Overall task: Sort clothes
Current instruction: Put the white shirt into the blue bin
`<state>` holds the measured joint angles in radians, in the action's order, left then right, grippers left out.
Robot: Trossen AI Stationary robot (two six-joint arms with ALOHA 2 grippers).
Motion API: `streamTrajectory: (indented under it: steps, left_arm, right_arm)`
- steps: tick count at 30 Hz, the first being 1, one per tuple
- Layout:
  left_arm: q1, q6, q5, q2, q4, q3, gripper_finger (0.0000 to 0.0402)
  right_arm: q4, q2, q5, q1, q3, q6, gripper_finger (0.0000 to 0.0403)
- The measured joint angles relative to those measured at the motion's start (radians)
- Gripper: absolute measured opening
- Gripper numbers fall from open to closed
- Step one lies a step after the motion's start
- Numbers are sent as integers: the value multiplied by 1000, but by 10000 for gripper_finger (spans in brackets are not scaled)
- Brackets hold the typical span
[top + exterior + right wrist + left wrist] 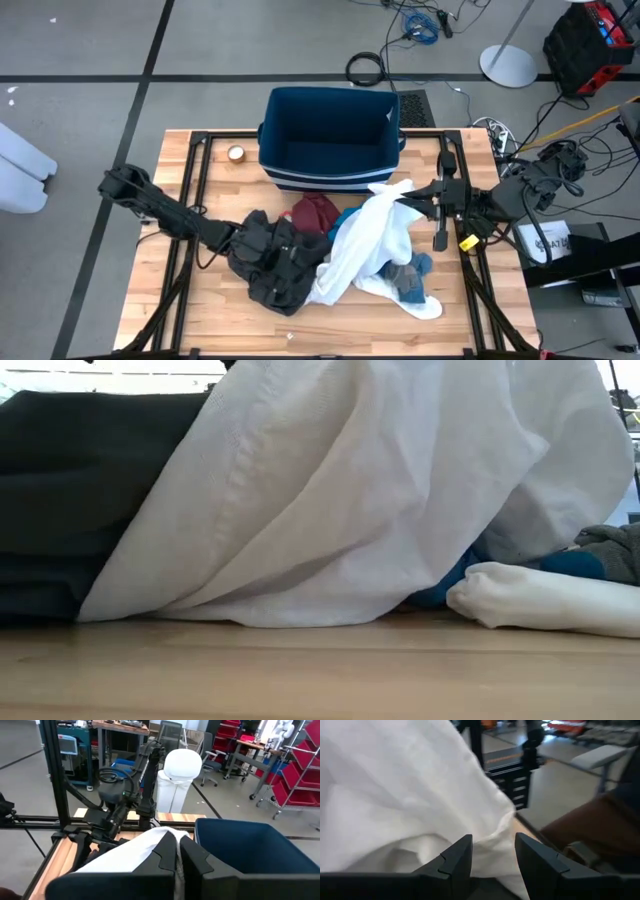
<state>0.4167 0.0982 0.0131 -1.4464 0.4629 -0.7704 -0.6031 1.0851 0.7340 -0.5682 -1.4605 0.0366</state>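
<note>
**White garment lifted toward bin, pile still tangled beneath**

Wooden table (200, 310) fills the centre of the high view, grey floor all round, cables at upper right. Dark blue bin (330, 140) sits at the table's upper middle, empty as far as I can see.

Clothes heaped just below the bin: dark grey garment (270, 262) left of centre, maroon piece (315, 212) near the bin, white garment (372, 240) draped across the middle, bright blue piece (346, 218) peeking from under it.

Right gripper (179, 854), fingers pinched together on a fold of the white garment, holds it up beside the bin's right corner. Left gripper (492, 855), fingers apart and clamping nothing, hovers above the pile with white cloth just ahead.

Risks, as I judge them:
- White cloth trails over the other pieces; a further lift may drag them along.
- Thin pinch; the fold may slip out.
- The trailing hem could snag the bin's rim.
</note>
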Motion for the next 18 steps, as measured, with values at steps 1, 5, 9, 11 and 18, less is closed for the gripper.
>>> streamTrajectory:
  steps: [1,5,9,11,18]
  left_arm:
    - [7,16,22,0,0,0,160]
    - [28,79,52,0,1,0,160]
    - [39,171,71,-10,1,0,160]
    - [37,204,94,-25,0,-4,160]
    - [24,286,100,-122,-22,-107,160]
  right_arm:
    - [0,0,0,0,0,3,0]
    - [0,0,-1,0,0,4,0]
    - [1,0,-1,0,0,4,0]
    - [1,0,-1,0,0,4,0]
    - [1,0,-1,0,0,31,0]
